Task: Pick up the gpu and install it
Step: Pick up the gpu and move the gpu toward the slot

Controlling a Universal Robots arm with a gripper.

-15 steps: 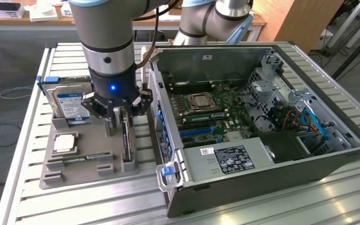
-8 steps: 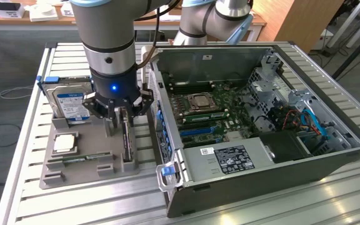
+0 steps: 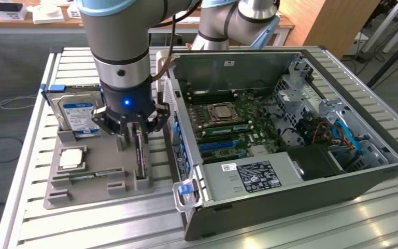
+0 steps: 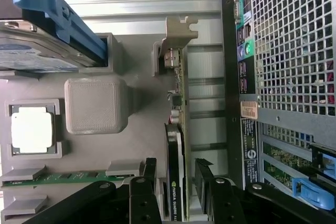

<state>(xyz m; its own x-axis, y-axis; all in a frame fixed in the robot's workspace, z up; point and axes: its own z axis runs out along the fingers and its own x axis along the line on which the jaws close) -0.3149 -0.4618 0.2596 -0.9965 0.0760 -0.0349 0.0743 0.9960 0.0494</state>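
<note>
Misalignment worries me: my claw [image 4: 176, 167] stands apart, straddling the gpu [image 4: 181, 108], which sits on edge in its slot of the grey tray [image 3: 88, 189] beside the computer case [image 3: 289, 202]. Closing off-centre could tilt the card or jam it in the slot.

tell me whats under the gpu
The gpu stands on edge in a slot of the grey holder; its lower edge and the slot floor are hidden.

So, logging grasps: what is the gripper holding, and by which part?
Nothing: the open gripper straddles the thin green circuit card with black cooler, fingers not touching it.
</note>
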